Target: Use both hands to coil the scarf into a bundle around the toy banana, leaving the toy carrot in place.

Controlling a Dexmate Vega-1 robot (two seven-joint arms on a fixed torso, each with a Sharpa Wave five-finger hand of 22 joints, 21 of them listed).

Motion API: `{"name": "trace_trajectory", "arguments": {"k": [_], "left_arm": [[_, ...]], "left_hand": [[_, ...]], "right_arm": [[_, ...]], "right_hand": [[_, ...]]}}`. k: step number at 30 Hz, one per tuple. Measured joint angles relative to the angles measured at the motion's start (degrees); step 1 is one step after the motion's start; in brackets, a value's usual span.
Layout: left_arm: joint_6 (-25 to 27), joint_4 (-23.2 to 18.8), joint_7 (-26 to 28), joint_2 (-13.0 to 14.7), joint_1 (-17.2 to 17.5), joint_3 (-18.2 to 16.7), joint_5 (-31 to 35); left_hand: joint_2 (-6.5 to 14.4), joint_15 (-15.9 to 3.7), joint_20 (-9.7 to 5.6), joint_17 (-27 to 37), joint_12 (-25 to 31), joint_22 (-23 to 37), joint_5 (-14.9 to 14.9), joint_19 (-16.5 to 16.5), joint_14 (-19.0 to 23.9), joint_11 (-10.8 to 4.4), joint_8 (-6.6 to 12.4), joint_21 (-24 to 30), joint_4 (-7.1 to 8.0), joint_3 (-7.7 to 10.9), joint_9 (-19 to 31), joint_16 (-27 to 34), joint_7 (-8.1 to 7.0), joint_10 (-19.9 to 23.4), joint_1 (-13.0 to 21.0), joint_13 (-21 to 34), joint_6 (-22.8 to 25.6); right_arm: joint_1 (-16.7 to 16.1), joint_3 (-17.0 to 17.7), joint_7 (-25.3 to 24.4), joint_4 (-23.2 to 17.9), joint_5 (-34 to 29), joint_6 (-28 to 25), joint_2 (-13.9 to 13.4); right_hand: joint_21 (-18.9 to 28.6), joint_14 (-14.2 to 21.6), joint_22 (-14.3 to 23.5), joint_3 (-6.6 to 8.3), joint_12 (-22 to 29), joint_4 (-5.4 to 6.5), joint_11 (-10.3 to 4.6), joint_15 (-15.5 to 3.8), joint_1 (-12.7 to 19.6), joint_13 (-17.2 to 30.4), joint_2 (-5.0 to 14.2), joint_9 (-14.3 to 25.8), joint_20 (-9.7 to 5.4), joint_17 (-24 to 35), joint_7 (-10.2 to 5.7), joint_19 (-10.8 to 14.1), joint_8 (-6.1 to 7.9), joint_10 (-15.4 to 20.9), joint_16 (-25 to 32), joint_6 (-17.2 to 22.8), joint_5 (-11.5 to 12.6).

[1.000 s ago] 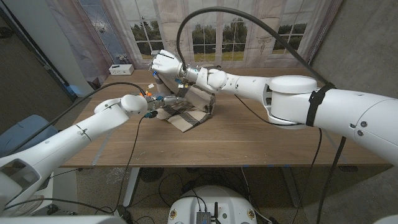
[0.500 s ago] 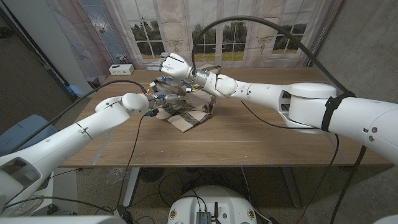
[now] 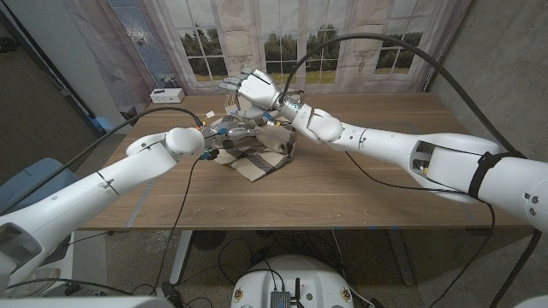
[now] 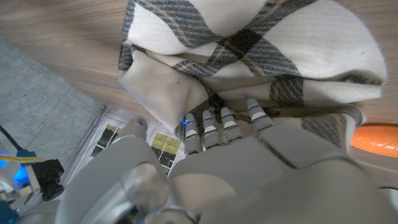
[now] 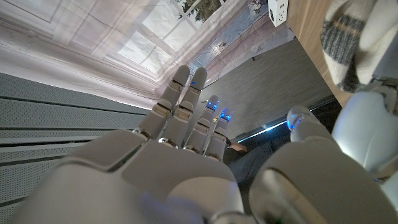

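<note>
The scarf [image 3: 257, 154] lay bunched in a plaid heap on the table [image 3: 342, 188], toward its far left part, which suited a coiling job; a compact heap can be wrapped tighter than a spread cloth. The left robot hand [image 3: 224, 133] stood at the near-left edge of that heap; in the left wrist view its fingertips [image 4: 224, 118] pressed into a fold of the scarf [image 4: 261, 50], seemingly to pin or tuck the cloth so the bundle would not slip; whether it truly gripped the fabric or only touched it I could not tell. The right robot hand [image 3: 255, 88] hung above the far side of the heap, fingers straight and apart and holding nothing, as the right wrist view showed [image 5: 180, 124]; I judged it to be drawing away to the right after letting go of the cloth.

The toy carrot [image 4: 376, 137] showed as an orange end just beside the scarf, at the edge of the left wrist view; it lay close enough that a careless sweep could drag it, so the left robot hand had reason to work from the cloth side. The toy banana was hidden, presumably under the folds.

A small white box [image 3: 164, 94] sat at the far left corner of the table; nothing on it could be read, and no brand or label was legible anywhere.
</note>
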Motion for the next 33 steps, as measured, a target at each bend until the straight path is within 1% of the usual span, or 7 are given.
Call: {"name": "trace_trajectory", "arguments": {"k": [2, 3, 4, 11, 12, 23, 33], "left_arm": [[-0.02, 0.00, 0.49, 0.00, 0.00, 0.00, 0.16], [-0.05, -8.51, 0.72, 3.60, 4.50, -2.76, 0.23], [-0.09, -9.48, 0.87, 4.05, 5.07, -3.08, 0.27], [-0.92, -11.37, 2.38, 4.92, 6.27, -3.81, 0.62], [-1.10, -14.24, 2.66, 6.35, 8.30, -5.11, 0.65], [-3.04, -20.82, 5.52, 9.80, 13.89, -9.09, 1.54], [-4.94, -22.63, 8.28, 10.67, 17.74, -11.96, 1.69]], "left_hand": [[0.00, 0.00, 0.00, 0.00, 0.00, 0.00, 0.00, 0.00, 0.00, 0.00, 0.00, 0.00, 0.00, 0.00, 0.00, 0.00, 0.00, 0.00, 0.00, 0.00, 0.00], [0.00, 0.00, 0.00, 0.00, 0.00, 0.00, 0.00, 0.00, 0.00, 0.00, 0.00, 0.00, 0.00, 0.00, 0.00, 0.00, 0.00, 0.00, 0.00, 0.00, 0.00], [0.00, 0.00, 0.00, 0.00, 0.00, 0.00, 0.00, 0.00, 0.00, 0.00, 0.00, 0.00, 0.00, 0.00, 0.00, 0.00, 0.00, 0.00, 0.00, 0.00, 0.00], [0.00, 0.00, 0.00, 0.00, 0.00, 0.00, 0.00, 0.00, 0.00, 0.00, 0.00, 0.00, 0.00, 0.00, 0.00, 0.00, 0.00, 0.00, 0.00, 0.00, 0.00], [0.00, 0.00, 0.00, 0.00, 0.00, 0.00, 0.00, 0.00, 0.00, 0.00, 0.00, 0.00, -0.09, 0.09, 0.00, 0.00, 0.10, 0.00, 0.00, 0.00, -0.10], [0.00, 0.00, 0.00, 0.01, 0.00, 0.00, 0.00, 0.44, 0.00, 0.00, 0.00, 0.00, -0.40, -0.08, 0.00, 0.00, 0.22, 0.00, 0.00, 0.00, -0.22], [0.01, -0.29, -0.28, 0.00, 0.23, 0.00, 0.00, 1.86, 0.86, -0.24, 0.39, 0.47, -0.96, 0.48, 0.00, 0.45, -0.02, 0.25, 0.00, 0.00, 0.02]], "right_arm": [[-1.15, 1.32, 0.00, -1.15, 0.00, 0.00, -0.58], [-1.78, 2.10, 9.26, -1.69, -2.20, -6.96, -0.85], [-2.27, 2.70, 9.66, -2.08, -2.22, -7.57, -1.05], [-5.71, 6.78, 9.66, -4.39, -2.22, -7.57, -1.78], [-6.27, 7.44, 10.64, -4.72, -2.11, -10.05, -1.84], [-10.68, 12.59, 10.93, -7.01, 0.00, -13.23, -1.94], [-14.68, 17.72, 11.89, -9.76, 6.32, -15.85, -1.19]], "right_hand": [[-0.31, -0.31, 0.00, 0.00, 0.00, 0.00, 0.12, 0.31, -0.27, 0.00, 0.27, 0.00, 0.00, 0.00, 0.17, 0.00, 0.22, 0.12, 0.00, 0.22, 0.00], [-0.31, -0.31, 0.00, 0.00, 0.00, 0.00, 0.20, 0.31, -0.31, 0.00, 0.31, 0.00, 0.12, 0.00, -0.01, 0.05, 0.22, 0.21, 0.00, 0.44, 0.28], [-0.31, -0.31, 0.00, 0.00, 0.00, 0.00, 0.20, 0.31, -0.33, -0.12, 0.34, 0.00, 0.45, 0.00, 0.18, 0.00, 0.22, 0.21, 0.00, 0.62, 0.42], [-0.52, -0.51, -0.01, 0.00, 0.00, 0.00, 0.42, 0.11, -1.07, -0.26, 1.07, 0.01, 0.63, 0.00, -0.03, -0.01, 0.22, 0.43, 0.00, 1.46, 0.43], [-0.52, -0.51, -0.01, 0.07, 0.00, 0.06, 0.51, 0.11, -1.25, -0.26, 1.25, 0.01, 0.63, 0.00, 0.06, -0.01, 0.22, 0.52, 0.00, 1.75, 0.43], [-0.74, -0.93, -0.01, 0.45, 0.00, 0.44, 0.81, 0.31, -1.73, -0.39, 1.75, 0.01, 0.93, -0.10, 0.08, 0.31, 0.85, 0.83, 0.00, 3.41, 1.04], [-1.00, -2.41, -0.01, 1.33, 0.35, 0.01, 1.26, 0.59, -0.78, -0.52, 3.15, 0.02, 1.23, -0.38, 0.28, 0.62, 1.07, 1.71, 0.00, 5.44, 1.26]]}}
